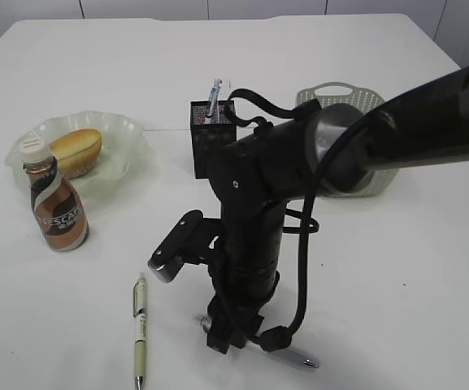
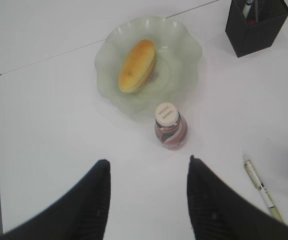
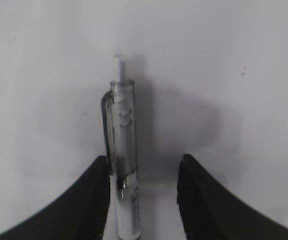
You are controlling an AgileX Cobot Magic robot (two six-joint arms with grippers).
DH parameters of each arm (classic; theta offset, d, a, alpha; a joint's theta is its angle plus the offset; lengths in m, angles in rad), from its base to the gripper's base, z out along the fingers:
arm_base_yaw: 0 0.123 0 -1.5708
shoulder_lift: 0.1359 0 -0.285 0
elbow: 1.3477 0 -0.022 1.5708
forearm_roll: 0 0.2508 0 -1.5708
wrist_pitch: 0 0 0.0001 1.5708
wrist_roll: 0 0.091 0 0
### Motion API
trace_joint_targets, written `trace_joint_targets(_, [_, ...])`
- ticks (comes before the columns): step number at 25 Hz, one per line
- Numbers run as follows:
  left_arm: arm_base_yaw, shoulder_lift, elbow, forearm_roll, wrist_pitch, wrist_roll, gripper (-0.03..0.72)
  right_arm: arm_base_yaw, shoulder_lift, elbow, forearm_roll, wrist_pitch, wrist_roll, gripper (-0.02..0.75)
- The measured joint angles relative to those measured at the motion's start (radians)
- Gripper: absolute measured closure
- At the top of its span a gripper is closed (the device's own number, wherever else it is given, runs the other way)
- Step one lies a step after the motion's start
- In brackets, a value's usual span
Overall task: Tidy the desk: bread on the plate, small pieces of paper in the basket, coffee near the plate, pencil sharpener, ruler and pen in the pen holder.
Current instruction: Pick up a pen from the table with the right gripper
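Observation:
The bread (image 1: 76,151) lies on the pale green plate (image 1: 128,130), also in the left wrist view (image 2: 137,65), plate rim (image 2: 109,65). The coffee (image 1: 55,207) stands upright just in front of the plate (image 2: 170,127). My right gripper (image 1: 230,337) points down at the desk near the front, open, astride a clear pen (image 3: 123,130) (image 1: 295,356) that lies close to its left finger. A second, pale pen (image 1: 140,329) lies to the left (image 2: 261,187). The pen holder (image 1: 214,134) has slim items standing in it. My left gripper (image 2: 147,165) is open and empty, high above the desk. The paper pieces are out of view.
The basket (image 1: 336,96) stands at the back right, mostly hidden behind my right arm. The right arm crosses the middle of the desk (image 1: 397,284) from the right. The pen holder also shows at the top right of the left wrist view (image 2: 256,25).

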Motion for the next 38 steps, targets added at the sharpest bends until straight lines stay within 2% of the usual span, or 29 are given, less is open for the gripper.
trace_joint_targets(2, [0.0,0.0,0.0,0.0,0.0,0.0,0.321,-0.021,0.009,0.0,0.002,-0.002,0.002,0.405])
trace_joint_targets(12, [0.0,0.0,0.0,0.002,0.0,0.0,0.321,0.0,0.017,0.0,0.009,-0.004,0.004,0.408])
trace_joint_targets(19, [0.0,0.0,0.0,0.022,0.0,0.0,0.321,0.0,0.018,0.0,-0.016,-0.01,0.004,0.563])
trace_joint_targets(31, [0.0,0.0,0.0,0.022,0.0,0.0,0.321,0.001,0.047,-0.028,-0.061,0.012,0.108,0.586])
trace_joint_targets(35, [0.0,0.0,0.0,0.024,0.0,0.0,0.321,0.003,0.056,-0.054,-0.083,0.035,0.183,0.641])
trace_joint_targets(38, [0.0,0.0,0.0,0.024,0.0,0.0,0.321,0.004,0.066,-0.081,-0.1,0.058,0.23,0.647])
